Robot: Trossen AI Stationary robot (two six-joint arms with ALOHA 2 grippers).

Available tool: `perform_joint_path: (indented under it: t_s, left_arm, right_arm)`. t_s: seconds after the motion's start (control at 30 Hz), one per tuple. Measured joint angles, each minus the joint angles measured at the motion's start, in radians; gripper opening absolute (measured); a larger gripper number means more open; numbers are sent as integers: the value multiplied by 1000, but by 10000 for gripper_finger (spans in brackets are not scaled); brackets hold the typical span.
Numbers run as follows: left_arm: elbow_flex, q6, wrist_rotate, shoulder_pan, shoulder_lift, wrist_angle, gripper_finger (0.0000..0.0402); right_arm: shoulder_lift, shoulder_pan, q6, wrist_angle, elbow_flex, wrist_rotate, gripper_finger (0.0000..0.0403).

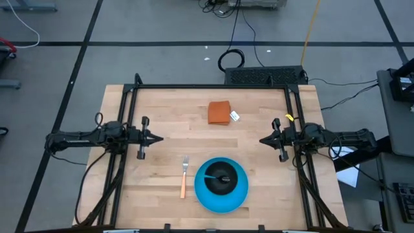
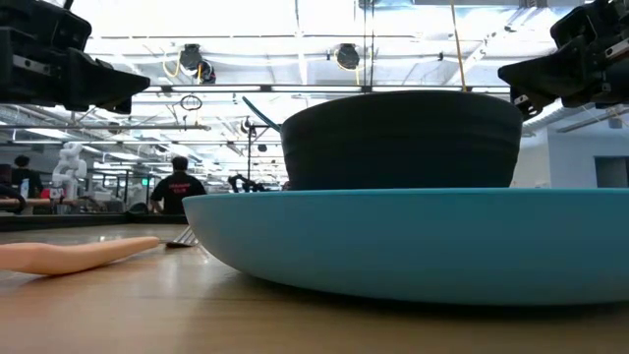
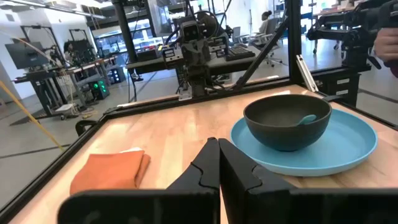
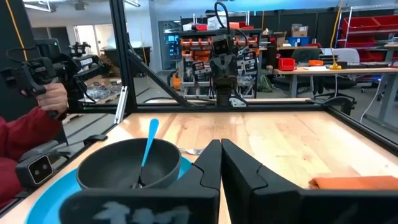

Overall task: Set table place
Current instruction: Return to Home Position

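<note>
Now | left end effector (image 1: 158, 138) closed, empty, near worktop (image 1: 162, 103) left edge | right end effector (image 1: 262, 140) closed, empty, near right edge | black bowl (image 1: 213, 173) with spoon (image 4: 148, 146) on blue plate (image 1: 239, 194), fork (image 1: 184, 176) just beside it, by the edge opposite the orange cloth (image 1: 218, 112) | you should home both arms outward, never across the plate.

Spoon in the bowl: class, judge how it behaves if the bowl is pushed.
The spoon leans loose inside the bowl, so it would probably slide. Its handle sticks above the rim, so it might tip out.
</note>
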Motion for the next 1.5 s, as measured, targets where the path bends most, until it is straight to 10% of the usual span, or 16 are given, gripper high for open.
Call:
perform_joint_path:
  t_s: [1.5]
  left_arm:
    - [1,-11,-2,0,0,-36,20]
  right_arm:
    - [0,0,-10,77,-3,1,0]
